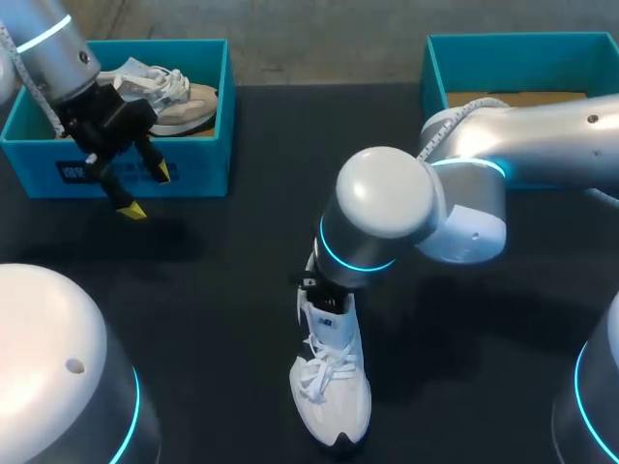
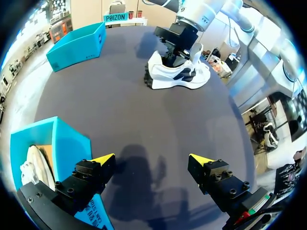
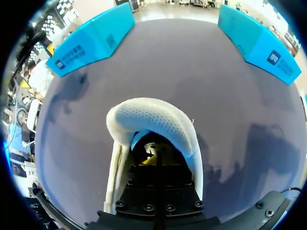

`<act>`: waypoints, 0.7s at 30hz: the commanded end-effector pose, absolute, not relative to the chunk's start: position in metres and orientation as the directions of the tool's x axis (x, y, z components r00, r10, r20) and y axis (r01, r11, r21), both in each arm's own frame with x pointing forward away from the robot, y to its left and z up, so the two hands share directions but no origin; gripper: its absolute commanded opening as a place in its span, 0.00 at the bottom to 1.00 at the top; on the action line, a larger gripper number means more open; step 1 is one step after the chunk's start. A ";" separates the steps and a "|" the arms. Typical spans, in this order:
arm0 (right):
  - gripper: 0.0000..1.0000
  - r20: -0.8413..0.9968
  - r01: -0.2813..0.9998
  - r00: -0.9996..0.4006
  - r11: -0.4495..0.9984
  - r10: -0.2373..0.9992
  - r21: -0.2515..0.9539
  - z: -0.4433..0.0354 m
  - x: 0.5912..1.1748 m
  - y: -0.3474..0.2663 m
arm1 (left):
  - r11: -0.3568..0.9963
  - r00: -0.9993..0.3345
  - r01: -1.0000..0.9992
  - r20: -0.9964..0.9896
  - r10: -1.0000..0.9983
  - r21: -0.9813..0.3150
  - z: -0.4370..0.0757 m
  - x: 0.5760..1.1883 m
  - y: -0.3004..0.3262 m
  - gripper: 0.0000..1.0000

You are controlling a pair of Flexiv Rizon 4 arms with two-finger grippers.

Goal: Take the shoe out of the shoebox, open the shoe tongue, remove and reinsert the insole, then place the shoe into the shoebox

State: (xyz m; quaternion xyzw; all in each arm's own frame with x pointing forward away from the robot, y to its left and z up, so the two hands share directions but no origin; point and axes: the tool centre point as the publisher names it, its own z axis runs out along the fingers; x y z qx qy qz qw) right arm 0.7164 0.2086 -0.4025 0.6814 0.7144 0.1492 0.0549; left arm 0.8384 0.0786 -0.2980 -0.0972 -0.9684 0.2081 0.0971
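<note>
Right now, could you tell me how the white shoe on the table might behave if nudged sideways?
The white shoe stands level, long and low, so it would probably slide, not tip. Its mesh upper looks soft, likely floppy.

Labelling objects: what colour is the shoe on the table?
White shoe with black side marks; left wrist view shows it best.
</note>
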 end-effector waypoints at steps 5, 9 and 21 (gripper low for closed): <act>0.00 0.080 0.965 -0.024 0.002 0.996 0.264 -0.403 0.703 0.210 | 0.892 -0.959 0.154 0.152 0.238 -0.426 -0.298 0.841 0.080 1.00; 0.00 0.056 0.973 -0.004 -0.009 0.998 0.232 -0.401 0.695 0.209 | 0.890 -0.958 0.155 0.153 0.241 -0.428 -0.298 0.841 0.080 1.00; 0.00 0.042 0.930 -0.021 0.004 0.999 0.367 -0.372 0.693 0.209 | 0.887 -0.956 0.161 0.154 0.249 -0.434 -0.298 0.839 0.077 1.00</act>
